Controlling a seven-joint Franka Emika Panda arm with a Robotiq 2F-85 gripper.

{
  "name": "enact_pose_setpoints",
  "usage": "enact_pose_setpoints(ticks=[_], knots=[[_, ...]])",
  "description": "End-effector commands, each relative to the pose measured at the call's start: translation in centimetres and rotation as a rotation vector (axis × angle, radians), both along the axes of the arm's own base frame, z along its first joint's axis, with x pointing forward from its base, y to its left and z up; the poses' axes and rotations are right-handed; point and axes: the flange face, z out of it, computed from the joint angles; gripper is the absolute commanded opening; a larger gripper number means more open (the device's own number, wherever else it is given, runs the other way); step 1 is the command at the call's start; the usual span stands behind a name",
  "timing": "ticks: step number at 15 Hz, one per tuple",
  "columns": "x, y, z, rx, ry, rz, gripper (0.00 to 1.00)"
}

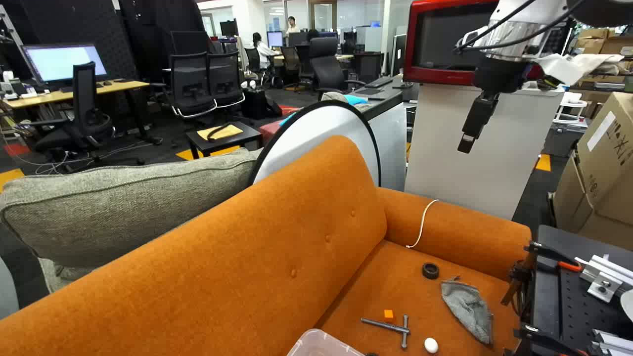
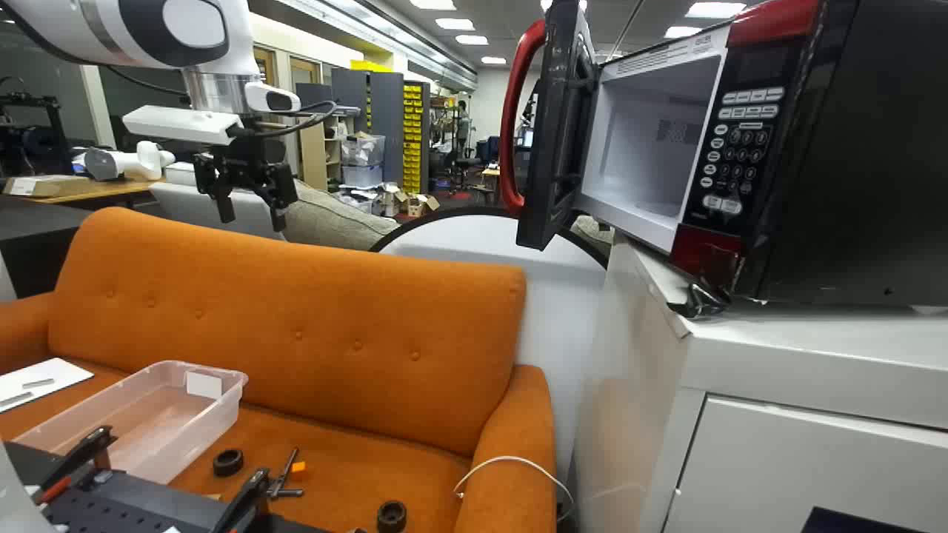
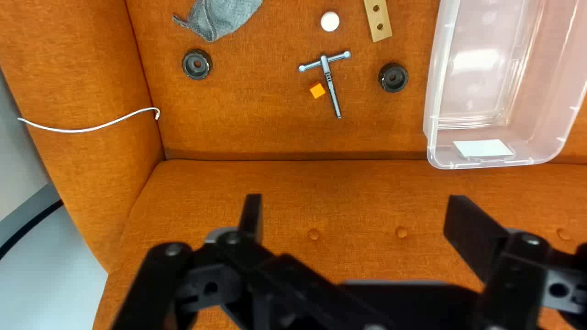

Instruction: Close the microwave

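Note:
The red microwave (image 2: 740, 141) stands on a white cabinet. Its door (image 2: 555, 126) stands wide open, showing the pale inside, with the red curved handle (image 2: 518, 118) on the door's outer face. In an exterior view the door's dark window and red frame (image 1: 440, 76) show behind the arm, which hides part of them. My gripper (image 2: 252, 215) is open and empty, hanging above the sofa, well apart from the door. It also shows side-on in an exterior view (image 1: 467, 141). In the wrist view the fingers (image 3: 355, 201) are spread over the sofa back, and the microwave is out of view.
The orange sofa (image 2: 296, 296) lies below the gripper. A clear plastic bin (image 3: 486, 158), black wheels (image 3: 196, 64), a T-shaped metal tool (image 3: 331, 85) and a grey cloth (image 3: 224, 16) lie on its seat. The white cabinet (image 2: 815, 459) and a round white panel (image 1: 316, 128) stand beside the sofa.

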Motion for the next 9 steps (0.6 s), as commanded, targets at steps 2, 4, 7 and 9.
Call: enact_pose_setpoints(ticks=[2, 4, 7, 9], knots=[[-0.1, -0.2, 0.5, -0.016, -0.025, -0.015, 1.0], [-0.4, -0.8, 1.4, -0.03, -0.08, -0.053, 1.0], [-1.0, -1.7, 3.1, -0.051, -0.158, -0.115, 1.0], [-1.7, -2.4, 4.3, -0.109, -0.206, -0.183, 1.0]])
